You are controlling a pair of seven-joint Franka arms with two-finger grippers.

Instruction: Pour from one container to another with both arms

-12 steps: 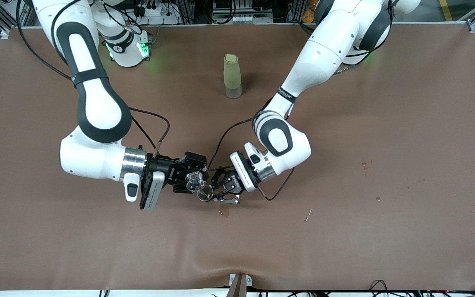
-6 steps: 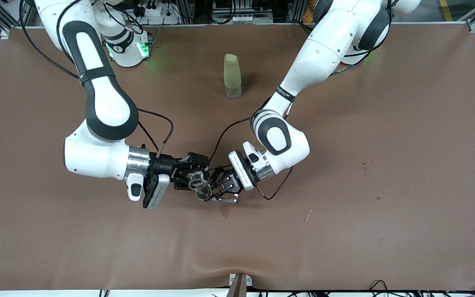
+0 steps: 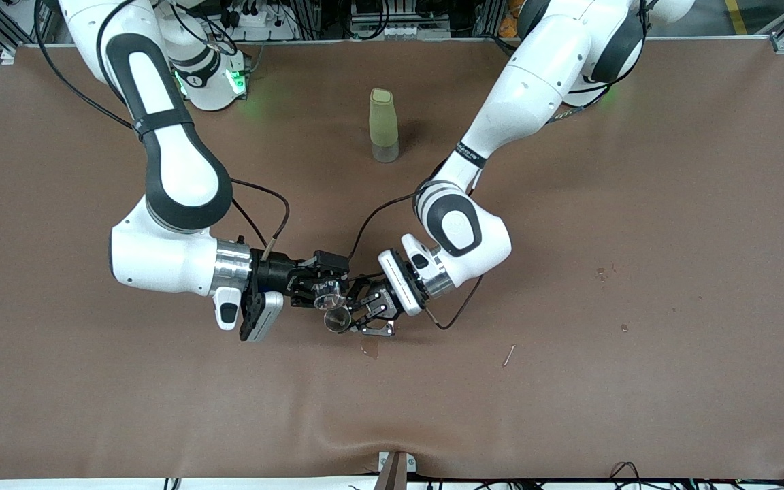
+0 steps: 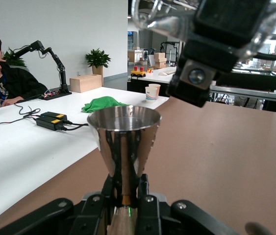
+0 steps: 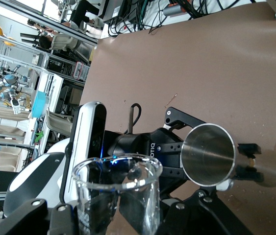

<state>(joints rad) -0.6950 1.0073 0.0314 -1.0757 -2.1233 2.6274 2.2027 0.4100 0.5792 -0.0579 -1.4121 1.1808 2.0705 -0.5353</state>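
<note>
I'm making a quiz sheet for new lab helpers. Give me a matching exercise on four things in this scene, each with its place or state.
1. steel jigger
2. clear glass beaker
3. yellow-green bottle
4. small wet spot

a. stands alone nearer the arms' bases
b. on the brown mat, just below the grippers
c. held in the left gripper
d. held in the right gripper

Pairs: 1-c, 2-d, 3-a, 4-b

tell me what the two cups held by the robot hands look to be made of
Cone-shaped cup in the left hand: looks like polished metal, likely steel; its mirror-bright wall reflects the room.
Beaker in the right hand: clear, glass or hard plastic; the left arm's hand shows through its wall, and the rim glints.
</note>
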